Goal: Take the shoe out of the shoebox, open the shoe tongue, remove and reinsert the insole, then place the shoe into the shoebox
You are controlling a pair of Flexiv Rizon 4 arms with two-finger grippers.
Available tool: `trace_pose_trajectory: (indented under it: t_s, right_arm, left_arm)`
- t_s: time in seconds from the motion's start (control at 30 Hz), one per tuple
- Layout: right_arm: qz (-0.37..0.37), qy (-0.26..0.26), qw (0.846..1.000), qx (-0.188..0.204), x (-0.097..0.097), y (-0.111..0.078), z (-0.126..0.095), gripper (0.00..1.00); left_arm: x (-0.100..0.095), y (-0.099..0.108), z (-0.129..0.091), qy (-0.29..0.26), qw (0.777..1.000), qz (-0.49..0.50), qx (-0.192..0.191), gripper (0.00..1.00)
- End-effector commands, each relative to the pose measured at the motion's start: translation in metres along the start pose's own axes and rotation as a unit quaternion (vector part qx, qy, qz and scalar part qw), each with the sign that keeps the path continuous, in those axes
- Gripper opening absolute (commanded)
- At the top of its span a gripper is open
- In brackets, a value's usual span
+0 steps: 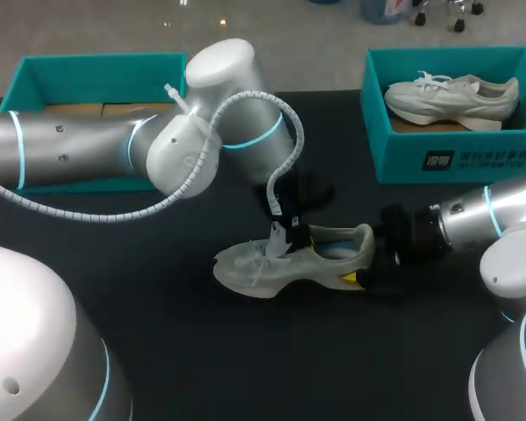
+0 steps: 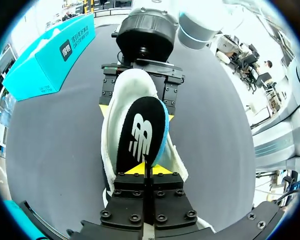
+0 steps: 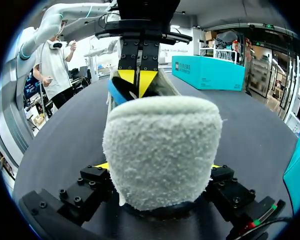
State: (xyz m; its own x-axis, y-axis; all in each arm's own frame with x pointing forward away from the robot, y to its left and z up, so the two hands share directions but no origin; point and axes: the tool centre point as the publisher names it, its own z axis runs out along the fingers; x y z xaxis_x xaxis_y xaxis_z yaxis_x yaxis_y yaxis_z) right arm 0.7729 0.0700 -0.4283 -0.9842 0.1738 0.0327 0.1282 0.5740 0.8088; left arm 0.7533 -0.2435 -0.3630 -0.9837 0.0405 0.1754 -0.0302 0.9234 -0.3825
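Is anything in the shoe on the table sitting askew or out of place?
Yes: the insole is tilted up out of the shoe, pinched by the left gripper, not flat inside. The right gripper clamps the heel.

The left arm [image 1: 88, 149] bends at the wrist, its left gripper [image 2: 145, 169] angled down, fingers pinched together on the insole [image 2: 140, 135] edge between them. The right arm [image 1: 482, 219] lies low, its right gripper [image 3: 160, 167] spread wide, both fingers pressing the shoe [image 3: 162, 145] heel between them
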Motion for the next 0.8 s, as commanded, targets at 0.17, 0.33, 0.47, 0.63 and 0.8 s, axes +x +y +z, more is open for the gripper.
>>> trace_pose_trajectory:
  t_s: [0.17, 0.33, 0.47, 0.63, 0.8]
  right_arm:
    - [0.0, 0.0, 1.0, 0.001, 0.0, -0.005, 0.005, 0.0]
    - [0.0, 0.0, 1.0, 0.001, 0.0, -0.005, 0.005, 0.0]
    - [0.0, 0.0, 1.0, 0.001, 0.0, -0.005, 0.005, 0.0]
    - [0.0, 0.0, 1.0, 0.001, 0.0, -0.005, 0.005, 0.0]
    - [0.0, 0.0, 1.0, 0.001, 0.0, -0.005, 0.005, 0.0]
  left_arm:
    - [-0.001, 0.002, -0.017, 0.028, 0.996, 0.007, 0.079, 0.0]
    - [0.0, -0.012, -0.026, 0.036, 0.993, 0.019, 0.107, 0.0]
    - [0.002, -0.022, -0.031, 0.042, 0.991, 0.03, 0.121, 0.0]
    - [0.001, -0.033, -0.039, 0.045, 0.988, 0.041, 0.14, 0.0]
    - [0.001, -0.045, -0.046, 0.046, 0.985, 0.053, 0.156, 0.0]
